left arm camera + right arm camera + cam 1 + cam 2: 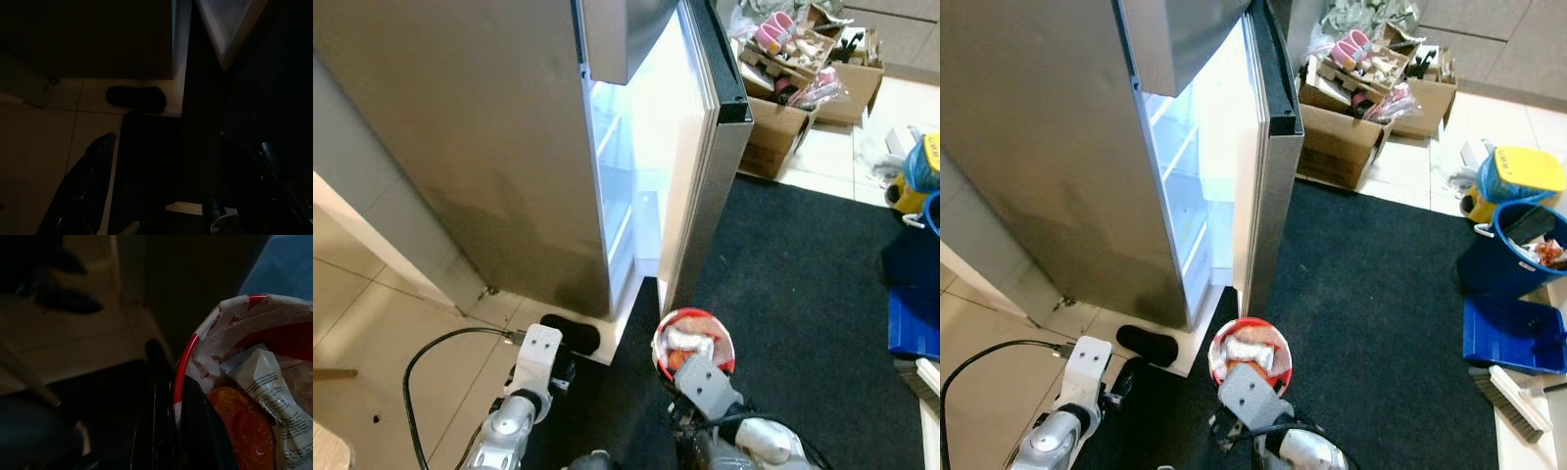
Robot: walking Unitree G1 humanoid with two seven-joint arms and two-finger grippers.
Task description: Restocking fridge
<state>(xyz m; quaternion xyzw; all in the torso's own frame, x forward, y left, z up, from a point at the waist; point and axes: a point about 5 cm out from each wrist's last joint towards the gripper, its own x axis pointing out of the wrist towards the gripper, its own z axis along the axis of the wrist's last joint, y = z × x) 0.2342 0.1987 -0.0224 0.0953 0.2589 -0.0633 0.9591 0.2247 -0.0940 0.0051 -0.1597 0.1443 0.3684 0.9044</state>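
**Bowl in hand, fridge open, nothing stocked yet**

Right gripper point(181, 431) holds a red-rimmed bowl point(693, 343) of wrapped food w/ its fingers pinching the rim, low over the dark mat point(793, 294), just in front of the fridge point(460, 147). Fridge door point(705, 147) stands open, lit shelves visible inside. Judging by this, carry is under way; still to do: approach, place bowl on a shelf, shut door. Left gripper point(93, 196) hangs idle nr the tile floor; can't tell its finger state. Wrapper in the bowl has small print, unreadable. No brands legible.
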